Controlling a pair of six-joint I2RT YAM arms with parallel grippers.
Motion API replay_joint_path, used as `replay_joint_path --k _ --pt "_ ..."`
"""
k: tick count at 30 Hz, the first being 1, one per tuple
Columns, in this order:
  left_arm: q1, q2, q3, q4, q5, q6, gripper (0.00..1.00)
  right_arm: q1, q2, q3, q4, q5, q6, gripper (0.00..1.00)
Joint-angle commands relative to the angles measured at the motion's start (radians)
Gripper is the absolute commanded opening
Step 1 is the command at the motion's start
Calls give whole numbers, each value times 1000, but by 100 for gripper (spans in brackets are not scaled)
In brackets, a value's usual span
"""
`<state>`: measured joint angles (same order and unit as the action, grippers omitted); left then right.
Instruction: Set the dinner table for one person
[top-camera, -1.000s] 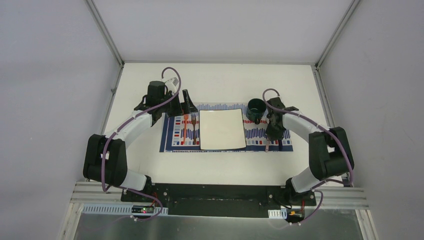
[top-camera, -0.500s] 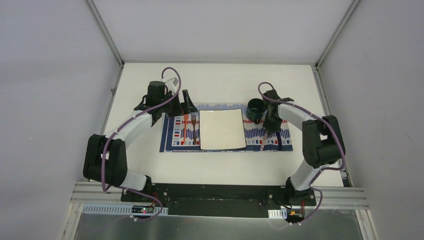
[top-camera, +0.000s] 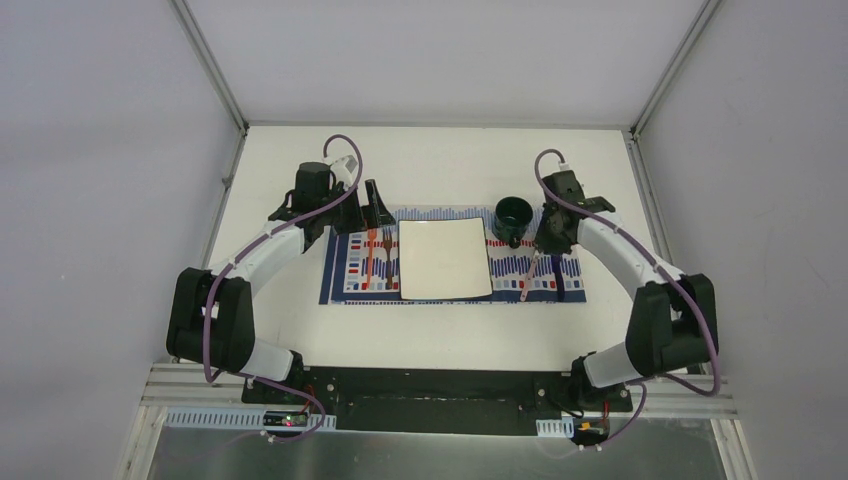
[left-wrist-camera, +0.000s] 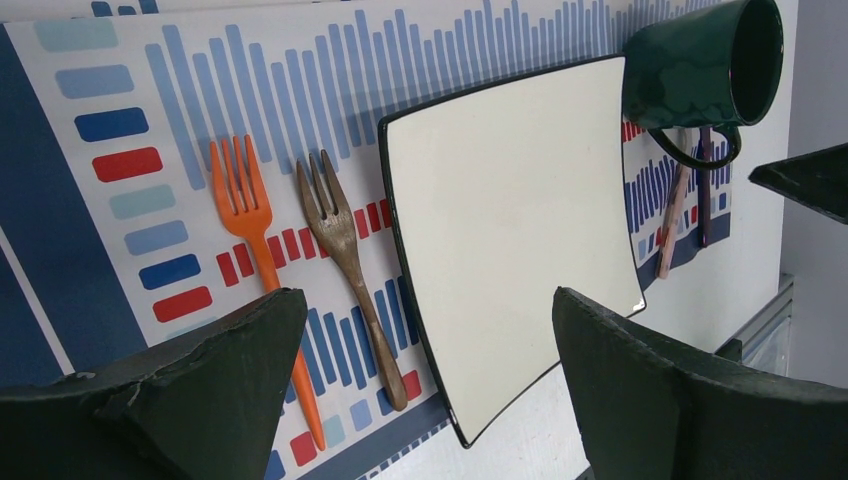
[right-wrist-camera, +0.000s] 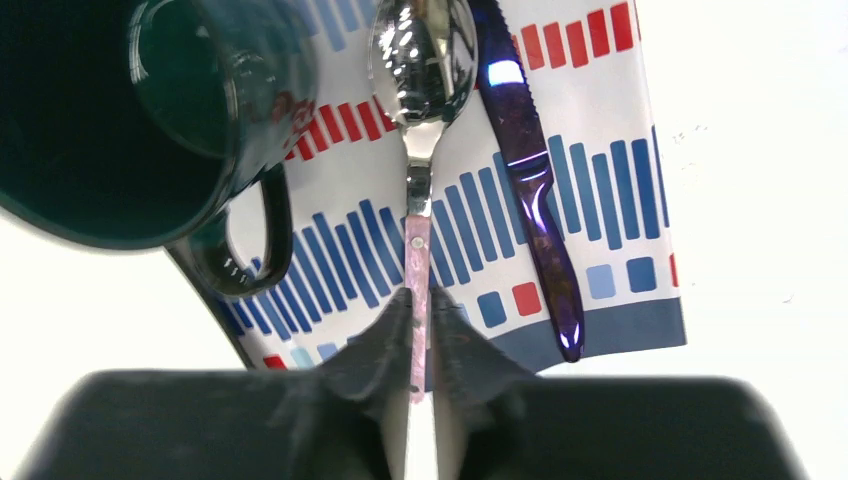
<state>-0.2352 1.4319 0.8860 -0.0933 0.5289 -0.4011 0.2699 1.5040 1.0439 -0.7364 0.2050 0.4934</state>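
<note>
Plain white matte dinner table (top-camera: 430, 165); left pincer (top-camera: 364, 214) gapes, right pincer (right-wrist-camera: 420, 310) hangs over spoon (right-wrist-camera: 421, 60)

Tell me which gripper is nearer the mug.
Right. The right gripper, nearly shut above the spoon, is beside the mug; the left gripper is across the plate, near the forks.

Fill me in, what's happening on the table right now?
The setting on the dinner table looks nearly laid. A striped placemat carries a square plate, with an orange fork and a wooden fork to its left and a green mug, spoon and knife to its right. The right gripper, all but shut, hangs over the spoon's pink handle; the spoon lies on the mat, not held. The left gripper is wide open and empty near the forks.
</note>
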Motion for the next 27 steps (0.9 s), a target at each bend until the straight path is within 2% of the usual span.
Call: replay_joint_path --k 1,3,4,9,14,27 --pt "0 -4 31 12 -7 23 99 0 -96 -23 -10 -63 -32 24" --pt "0 -7 33 7 -10 24 99 2 -103 -40 -7 -77 -45 38" --pt "0 -9 33 3 -10 24 99 1 -105 -52 -3 -91 -49 41" --pt "0 -8 34 3 -10 21 99 37 -108 -114 8 -125 -33 40" --pt "0 -11 33 3 -13 18 99 65 -94 -165 42 -131 -17 33" --pt "-1 -29 24 -6 -20 21 99 131 25 -130 81 -92 -8 34"
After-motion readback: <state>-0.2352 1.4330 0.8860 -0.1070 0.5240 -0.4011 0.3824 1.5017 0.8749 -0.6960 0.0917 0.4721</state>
